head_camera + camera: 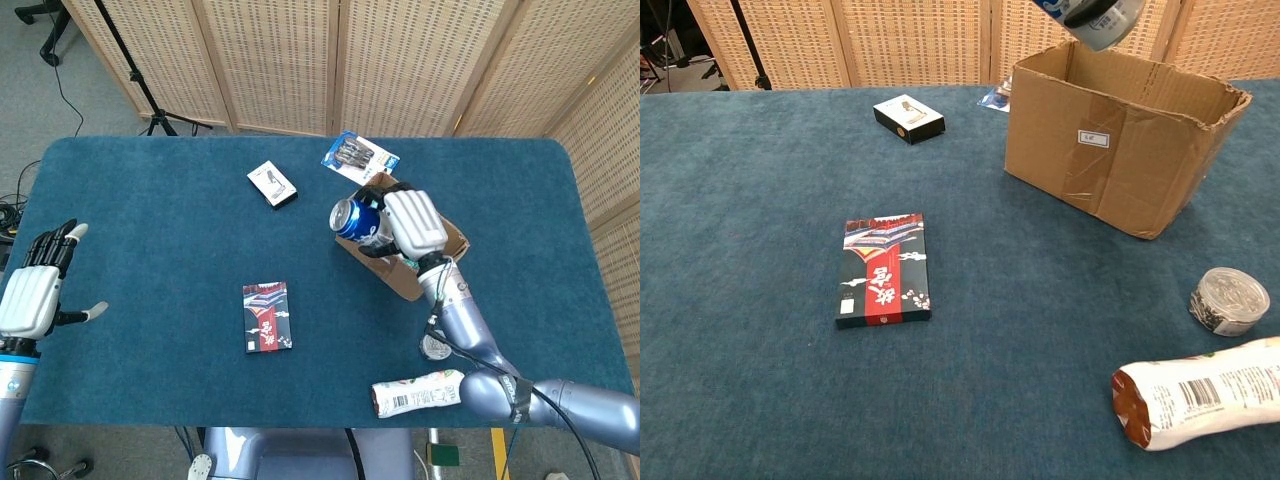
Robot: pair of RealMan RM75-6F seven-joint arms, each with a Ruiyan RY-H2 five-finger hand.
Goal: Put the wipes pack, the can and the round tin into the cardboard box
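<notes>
Right now the right robot hand (412,222) has its fingers wrapped around the blue can (357,219), carrying it on its side above the left edge of the cardboard box (1120,130). That makes this the can's step; next, I judge, it should be moved over the opening and released beside the wipes pack (377,211) inside. The left robot hand (32,290) hangs empty, fingers apart, at the tabletop's (150,250) left edge. The round tin (1229,301) waits near the box.

Right hand (412,224) raised, fingers wrapped in a grip; left hand (30,290) idle, fingers spread
</notes>
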